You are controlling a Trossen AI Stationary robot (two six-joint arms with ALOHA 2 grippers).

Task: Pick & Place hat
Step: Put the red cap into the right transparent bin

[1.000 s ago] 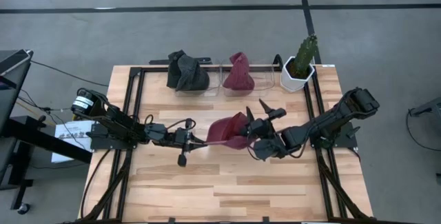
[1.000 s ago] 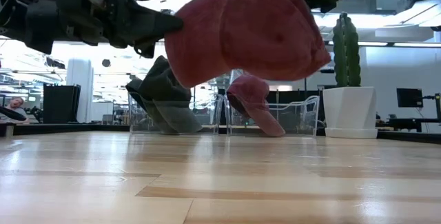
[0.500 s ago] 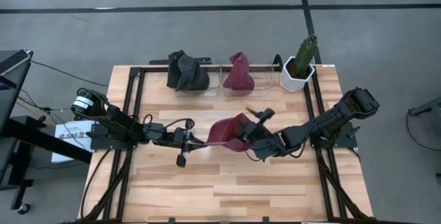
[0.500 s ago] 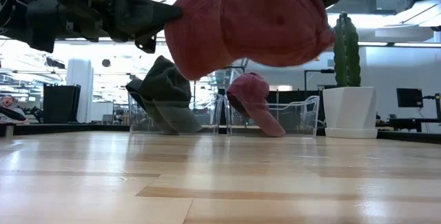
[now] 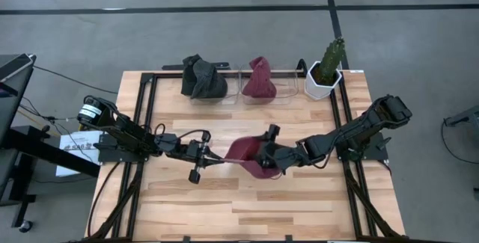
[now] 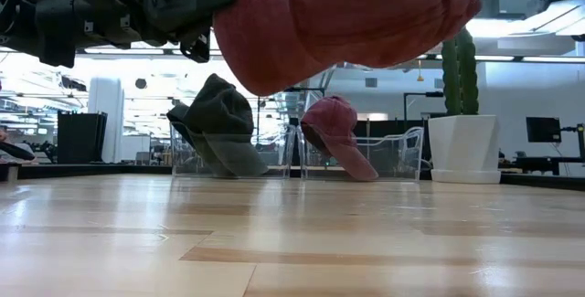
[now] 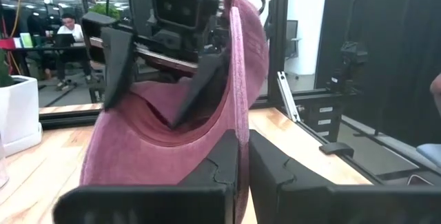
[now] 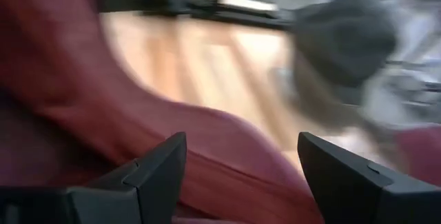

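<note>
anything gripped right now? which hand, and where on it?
The left hand is shut on the edge of the red hat, which hangs above the table. The right hand is open inside it, not gripping.

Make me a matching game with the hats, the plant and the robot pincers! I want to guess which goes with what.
Things:
1. red hat
2. dark hat
3. cactus
4. right pincer

Places or states:
A. stands in a white pot at the table's back right corner
B. sits in a clear bin at the back of the table
C. held up in the air over the middle of the table, pinched by the left pincer
D. wide open, reaching into the lifted hat

Pairs: 1-C, 2-B, 3-A, 4-D
</note>
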